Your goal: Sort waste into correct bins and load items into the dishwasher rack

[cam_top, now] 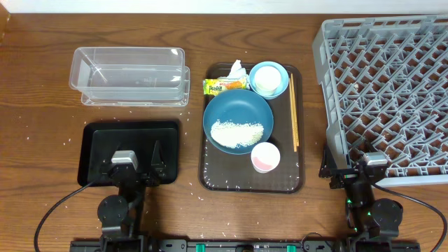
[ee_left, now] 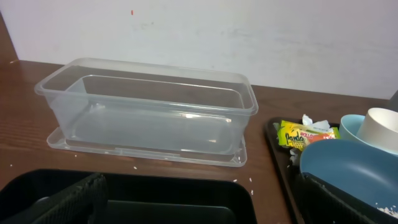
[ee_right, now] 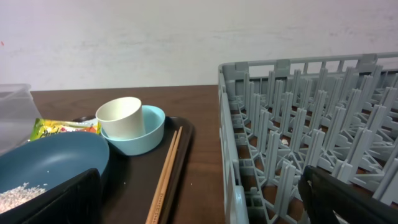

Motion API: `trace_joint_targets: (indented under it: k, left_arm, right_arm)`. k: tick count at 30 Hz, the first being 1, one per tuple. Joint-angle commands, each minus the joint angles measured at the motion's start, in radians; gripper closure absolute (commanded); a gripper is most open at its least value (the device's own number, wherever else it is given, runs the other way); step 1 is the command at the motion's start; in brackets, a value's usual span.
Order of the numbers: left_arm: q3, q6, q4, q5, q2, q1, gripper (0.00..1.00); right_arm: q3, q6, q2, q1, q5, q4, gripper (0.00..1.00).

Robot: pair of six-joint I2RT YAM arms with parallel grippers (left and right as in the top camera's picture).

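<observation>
A brown serving tray [cam_top: 210, 175] carries the dark-blue dish [cam_top: 238, 112] with white rice [cam_top: 236, 133], the wrapper [cam_top: 224, 85], the tissue [cam_top: 238, 69], the light-blue bowl [ee_right: 149, 134] with a white cup [ee_right: 121, 117] in it, a pink-inside cup [cam_top: 265, 157] and the chopsticks [cam_top: 294, 112]. The clear tub [cam_top: 129, 73] and black tray [cam_top: 94, 150] lie left, the grey rack [cam_top: 388, 91] right. My left gripper [cam_top: 136, 157] [ee_left: 205, 208] hangs open over the black tray. My right gripper [cam_top: 350, 161] [ee_right: 202, 202] is open astride the rack's near-left wall. Both are empty.
Loose rice grains [cam_top: 189, 183] speckle the wood around the serving tray and near the black tray. The clear tub stands on its lid [ee_left: 149, 152]. A pale wall [ee_right: 186, 37] closes the far side of the table.
</observation>
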Motion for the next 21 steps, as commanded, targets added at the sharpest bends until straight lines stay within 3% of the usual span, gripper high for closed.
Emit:
trace_joint_targets:
  k: [1,8,15,21]
  left_arm:
    - [-0.028,0.013,-0.017,-0.005,-0.006,-0.004,0.02]
    - [-0.028,0.013,-0.017,-0.005,-0.006,-0.004,0.02]
    - [-0.028,0.013,-0.017,-0.005,-0.006,-0.004,0.02]
    - [-0.028,0.013,-0.017,-0.005,-0.006,-0.004,0.02]
  right_arm:
    - [-0.002,-0.013,-0.006,-0.009,0.006,-0.005,0.01]
    - [-0.002,-0.012,-0.006,-0.009,0.006,0.022,0.01]
    - [-0.002,0.423,-0.006,-0.009,-0.237,0.313,0.01]
    - [-0.002,0.485,0.001,-0.009,-0.162,0.609,0.01]
